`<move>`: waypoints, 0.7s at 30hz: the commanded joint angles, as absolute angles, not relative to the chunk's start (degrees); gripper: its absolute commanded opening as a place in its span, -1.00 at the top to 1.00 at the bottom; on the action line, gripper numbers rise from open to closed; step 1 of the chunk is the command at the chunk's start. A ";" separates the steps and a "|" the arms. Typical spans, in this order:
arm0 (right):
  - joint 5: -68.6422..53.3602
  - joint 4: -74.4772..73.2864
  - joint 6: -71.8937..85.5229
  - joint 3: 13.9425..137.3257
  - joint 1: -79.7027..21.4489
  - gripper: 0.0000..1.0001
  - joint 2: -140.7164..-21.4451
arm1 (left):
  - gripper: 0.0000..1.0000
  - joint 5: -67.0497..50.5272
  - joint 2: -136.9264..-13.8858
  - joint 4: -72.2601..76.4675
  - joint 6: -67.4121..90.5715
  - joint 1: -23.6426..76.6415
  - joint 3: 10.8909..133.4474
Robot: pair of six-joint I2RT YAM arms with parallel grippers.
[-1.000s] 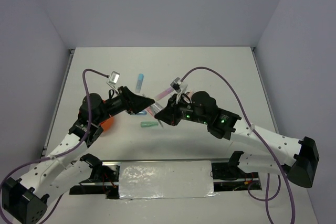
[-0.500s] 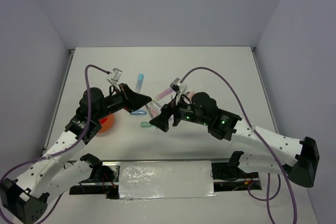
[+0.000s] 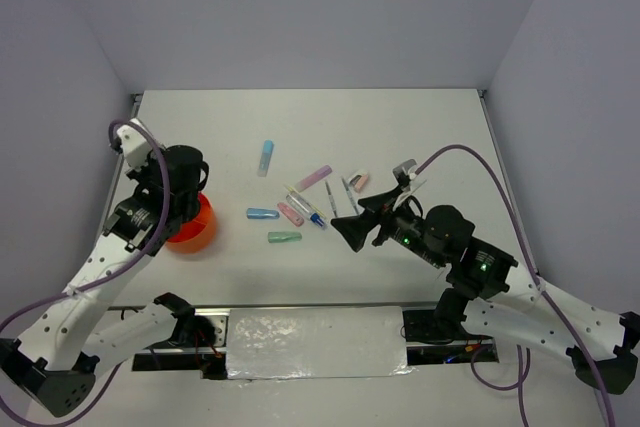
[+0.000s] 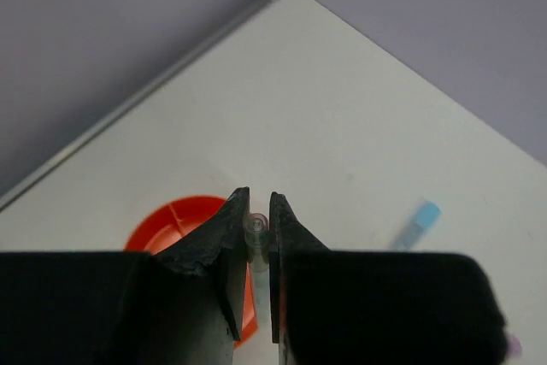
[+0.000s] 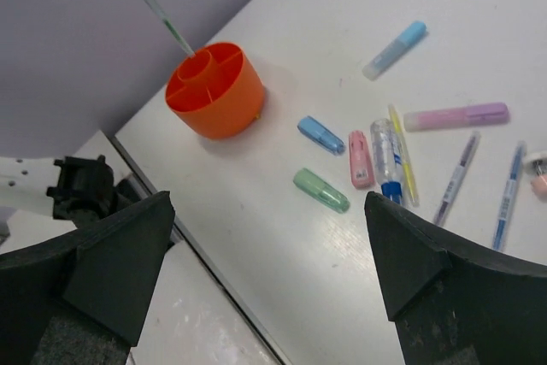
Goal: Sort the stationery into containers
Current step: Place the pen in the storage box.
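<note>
My left gripper is shut on a thin clear pen and hangs over the orange cup. In the right wrist view that pen slants down toward the divided cup. My right gripper is open and empty, above the table near a green capsule. In the top view the left gripper is over the cup and the right gripper sits right of the loose stationery. The loose pieces include a blue capsule, a pink capsule and a clear blue-tipped pen.
More pieces lie mid-table: a light blue marker, a pink marker, a grey pen, a blue pen and a peach piece. A foil-covered strip runs along the near edge, and walls enclose the table.
Both grippers met over the middle pile. The left one closed on the thin pen and swung left over the cup. The right one opened and drew back right.
</note>
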State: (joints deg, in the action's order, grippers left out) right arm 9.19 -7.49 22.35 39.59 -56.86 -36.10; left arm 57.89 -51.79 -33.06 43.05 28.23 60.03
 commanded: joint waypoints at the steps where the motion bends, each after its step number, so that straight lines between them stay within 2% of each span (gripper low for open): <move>1: 9.76 -9.76 20.92 38.23 -57.22 -0.99 -35.42 | 0.96 81.17 -51.50 -36.12 48.68 28.04 62.67; 3: 7.66 -9.49 20.22 38.49 -57.22 -0.99 -35.42 | 0.90 83.49 -51.33 -35.51 51.75 27.69 60.48; 5: 6.95 -10.36 19.17 39.37 -57.22 -0.99 -35.86 | 0.92 83.32 -51.07 -26.92 46.26 27.07 56.70; 7: 7.03 -11.16 18.72 40.16 -57.22 -0.99 -36.21 | 0.92 83.32 -51.50 -26.10 47.01 26.90 54.85; 9: 6.77 -11.69 18.11 41.13 -57.22 -0.99 -36.21 | 0.92 84.72 -52.82 -33.19 53.26 26.72 53.88; 12: 6.15 -11.17 18.02 41.05 -57.22 -1.00 -35.77 | 0.85 86.57 -55.44 -46.61 73.40 26.63 53.96; 18: 5.62 -10.46 18.11 40.34 -57.22 -0.99 -35.86 | 0.81 86.22 -61.77 -55.60 84.34 26.63 54.05; 21: 5.71 -10.28 18.11 40.08 -57.22 -0.99 -36.30 | 0.65 86.04 -64.94 -66.39 97.32 26.63 54.49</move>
